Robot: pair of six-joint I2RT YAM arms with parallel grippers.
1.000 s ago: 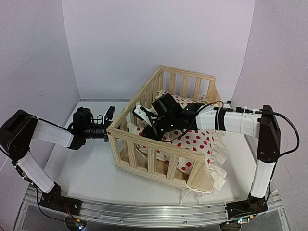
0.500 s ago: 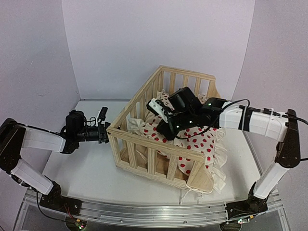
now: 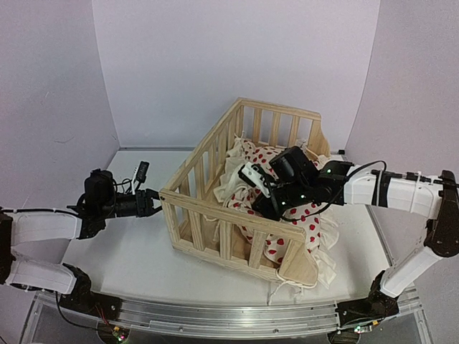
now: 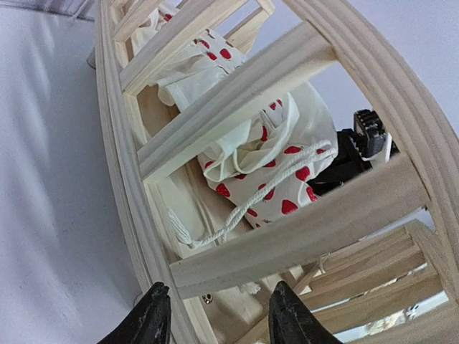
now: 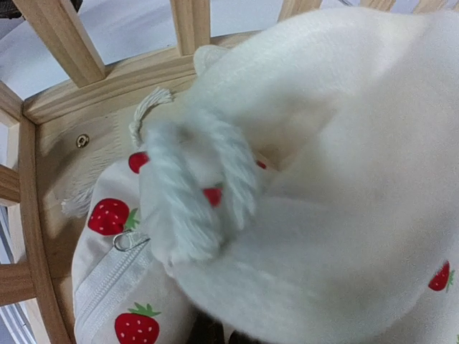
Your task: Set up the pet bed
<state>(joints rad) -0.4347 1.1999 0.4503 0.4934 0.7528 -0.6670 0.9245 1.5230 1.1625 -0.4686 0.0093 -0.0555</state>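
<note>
A white table (image 3: pixel 129 251) sits in a corner of pale lilac walls. The pet bed (image 3: pixel 229 213) stands at the centre of the top view, skewed so that one railed corner points to the left of the frame. Its open side faces lower right, and as far as I can judge its long axis runs from that corner toward the upper right.

Inside it the cushion (image 3: pixel 310 223) lies bunched rather than flat, with a ruffle and tie strings spilling over the open edge at lower right.

The right gripper (image 3: pixel 264 199) is down among the folds at mid-frame. Its jaws are pressed together, and the cloth drawn up against its wrist camera suggests it pinches a fold, though the fingers are hidden.

The left gripper (image 3: pixel 149 203) hovers just outside the left corner. Its fingers (image 4: pixel 287 315) are spread, with nothing between them and the rail just ahead.

The cushion lies right of the left gripper, behind slats, so the right arm is far better placed to spread it.
</note>
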